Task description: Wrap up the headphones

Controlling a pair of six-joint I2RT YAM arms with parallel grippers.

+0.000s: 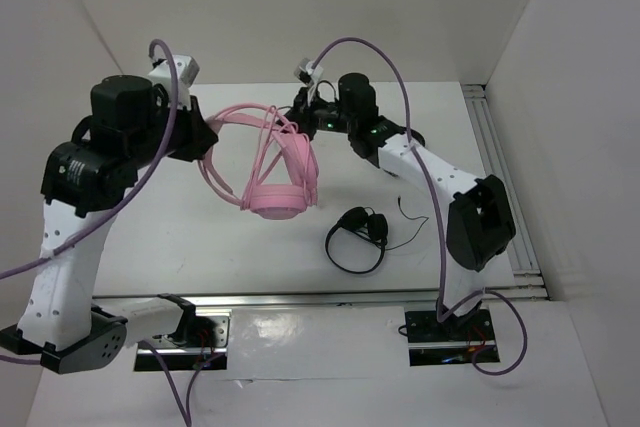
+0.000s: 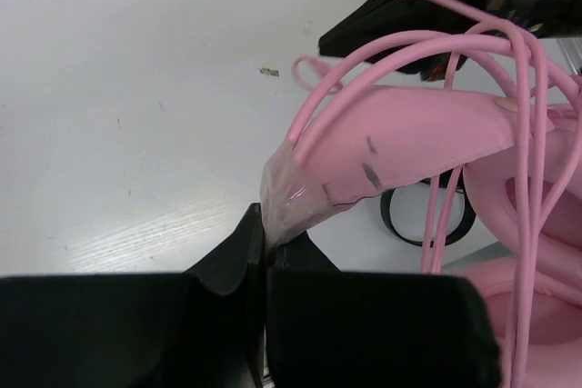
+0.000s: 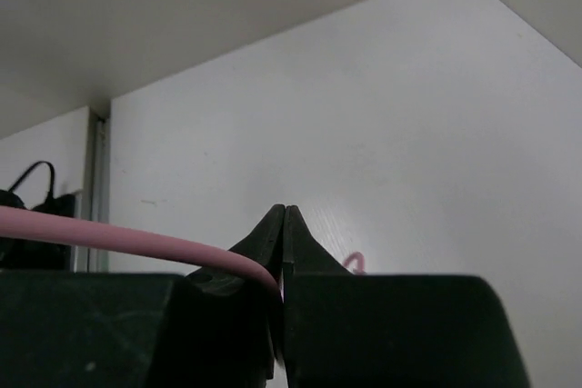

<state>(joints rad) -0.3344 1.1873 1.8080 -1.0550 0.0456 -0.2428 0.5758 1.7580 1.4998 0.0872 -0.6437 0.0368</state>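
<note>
The pink headphones (image 1: 277,182) hang in the air above the table's middle, cups low, headband wires up. My left gripper (image 1: 207,139) is shut on the headband's padded strap, which shows pinched between its jaws in the left wrist view (image 2: 300,193). My right gripper (image 1: 303,119) is shut on the thin pink cable (image 3: 109,238), which runs off to the left from its closed jaws. Several cable strands (image 2: 527,134) run down over the headband and cups.
A small black headset (image 1: 358,237) with a thin black cord lies on the table right of the pink cups. A metal rail (image 1: 500,167) runs along the table's right side. White walls close in the back and sides.
</note>
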